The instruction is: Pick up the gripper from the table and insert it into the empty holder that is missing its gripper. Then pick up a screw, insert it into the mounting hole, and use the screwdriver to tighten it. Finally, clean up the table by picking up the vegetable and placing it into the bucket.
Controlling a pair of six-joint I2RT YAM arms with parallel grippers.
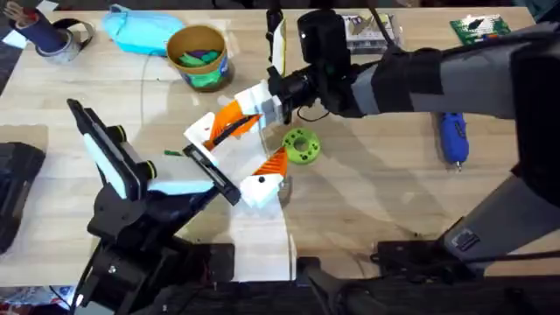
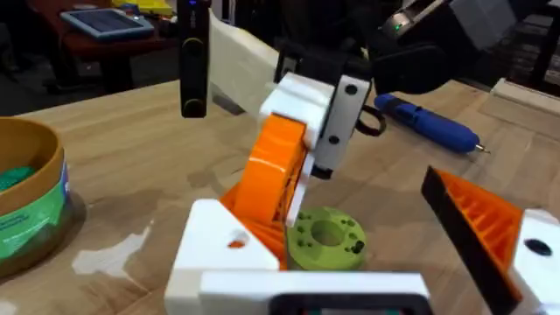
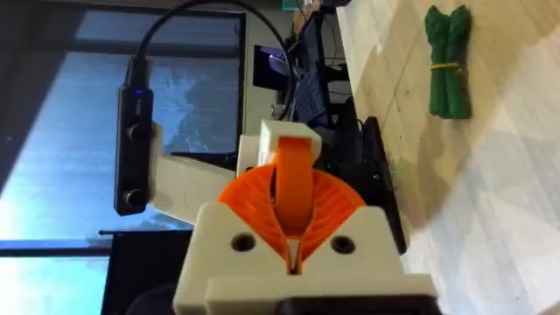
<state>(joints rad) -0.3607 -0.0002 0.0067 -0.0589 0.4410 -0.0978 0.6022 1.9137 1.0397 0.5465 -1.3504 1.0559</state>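
At the lower left of the overhead view the left gripper [image 1: 188, 185] reaches toward the table's middle, bearing the holder [image 1: 214, 171], a white bracket with a thin black bar that is held slanted above the wood. The holder carries one orange wedge finger [image 1: 269, 164] at its near end, which the left wrist view shows as a ribbed orange piece at the edge. Just above the bracket's far end, the right gripper [image 1: 262, 105] comes in from the right and clamps the gripper [image 1: 234, 118], the part with a white blocky base and an orange wedge; the right wrist view shows the orange wedge pinched between two white pads, so those fingers stand narrow and full. In the left wrist view the part [image 2: 284, 157] is held with its white base at the white bracket, though whether it is seated there cannot be told. A lime-green ring [image 1: 302, 145] lies on the table just right of the bracket. Farther back and left of centre, the bucket [image 1: 198, 57], a mustard-yellow tub, stands upright with green and dark pieces inside it; a light-blue plastic bag [image 1: 140, 31] lies just to its left. The screwdriver [image 1: 453, 138], blue and pen-shaped, lies well apart at the right. In the right wrist view a green bundled vegetable [image 3: 448, 61] lies on the wood.
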